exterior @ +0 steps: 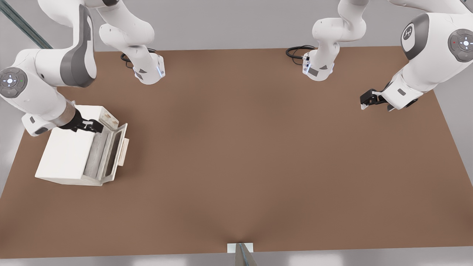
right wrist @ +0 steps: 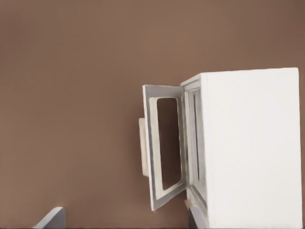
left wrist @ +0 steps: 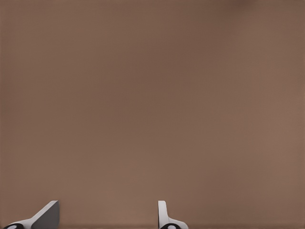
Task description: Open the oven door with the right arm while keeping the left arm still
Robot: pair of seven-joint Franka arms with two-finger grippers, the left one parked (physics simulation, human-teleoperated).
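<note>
Door (exterior: pixel 117 148) on the oven (exterior: pixel 70 151), at the front view's left, is part-open and leaning out, so you're mid-swing; gripper (exterior: pixel 91 126) hovers above the oven's top front edge, fingers apart, holding nothing — next, hook the door's top edge and push outward.

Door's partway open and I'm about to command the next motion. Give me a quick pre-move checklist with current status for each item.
1. Oven door off its frame: ok, swung partly open, gap visible along the front.
2. Door fully open: not ok, it stands only partway out in the right wrist view.
3. Gripper position: ok, above the oven top near the door's upper edge.
4. Gripper contact with door or handle: cannot tell; the handle sits on the door's outer face, apart from the fingers.
5. Finger state: ok, spread apart.
6. Table in front of the door's swing: ok, nothing seen there.
</note>
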